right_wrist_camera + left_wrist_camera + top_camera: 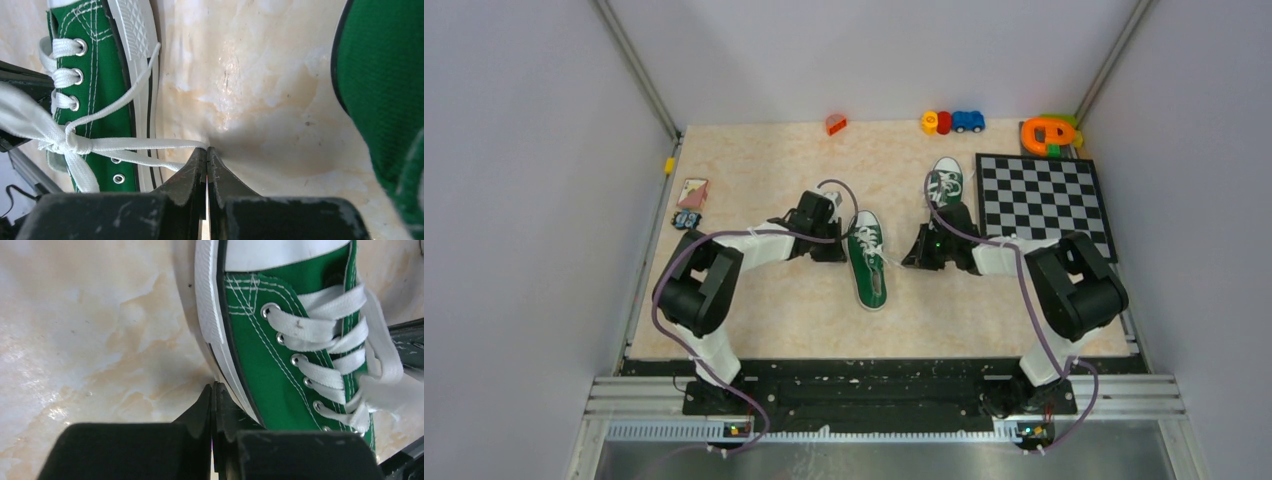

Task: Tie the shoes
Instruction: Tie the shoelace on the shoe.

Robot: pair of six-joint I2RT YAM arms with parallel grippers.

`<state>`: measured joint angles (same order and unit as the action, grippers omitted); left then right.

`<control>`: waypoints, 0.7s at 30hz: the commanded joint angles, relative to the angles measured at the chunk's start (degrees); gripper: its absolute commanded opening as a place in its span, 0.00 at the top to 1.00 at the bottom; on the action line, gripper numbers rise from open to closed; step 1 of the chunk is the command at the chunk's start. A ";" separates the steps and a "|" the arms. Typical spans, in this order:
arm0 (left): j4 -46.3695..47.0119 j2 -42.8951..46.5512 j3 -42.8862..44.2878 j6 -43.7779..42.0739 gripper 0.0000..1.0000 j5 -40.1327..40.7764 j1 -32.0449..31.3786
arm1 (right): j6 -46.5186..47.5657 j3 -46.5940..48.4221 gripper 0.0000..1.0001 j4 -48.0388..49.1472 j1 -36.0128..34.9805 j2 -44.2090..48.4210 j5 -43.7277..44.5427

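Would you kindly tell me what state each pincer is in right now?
Left pincer: closed, nothing visibly held.
Right pincer: closed on the white lace of the green sneaker.

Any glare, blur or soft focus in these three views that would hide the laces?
Top external: even light, sharp, only soft shadows, but the white laces are tiny. Left wrist: the green canvas sneaker is crisp, with faint sheen on the beige marbled tabletop. Right wrist: a glare streak on the tabletop; the second green sneaker goes soft toward the lower right corner.
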<state>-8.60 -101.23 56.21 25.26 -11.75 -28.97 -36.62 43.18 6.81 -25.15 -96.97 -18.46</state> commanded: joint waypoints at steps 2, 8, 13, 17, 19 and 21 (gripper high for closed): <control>-2.76 -3.08 -0.59 3.09 1.00 4.12 1.32 | 4.55 1.98 1.00 -4.02 -0.95 0.70 8.10; -0.79 -3.59 -1.65 3.80 1.00 2.61 1.45 | 5.95 1.52 1.00 -3.82 -1.67 1.59 9.48; 6.23 6.48 -7.42 5.24 1.00 3.06 1.60 | 5.85 1.84 1.00 -2.63 -1.75 3.36 7.01; 11.63 13.93 -11.30 6.81 0.85 2.30 1.69 | 5.89 2.53 1.00 -2.69 -1.99 4.43 6.23; 13.90 16.85 -12.89 9.60 0.64 1.69 1.64 | 5.97 3.02 1.00 -3.16 -2.09 4.88 6.35; 17.44 19.34 -14.97 14.05 0.37 0.95 1.62 | 6.08 3.18 1.00 -3.31 -2.18 5.15 6.42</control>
<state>-0.97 -88.16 43.64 32.42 -10.20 -27.53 -31.88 44.05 3.97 -26.52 -94.67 -12.80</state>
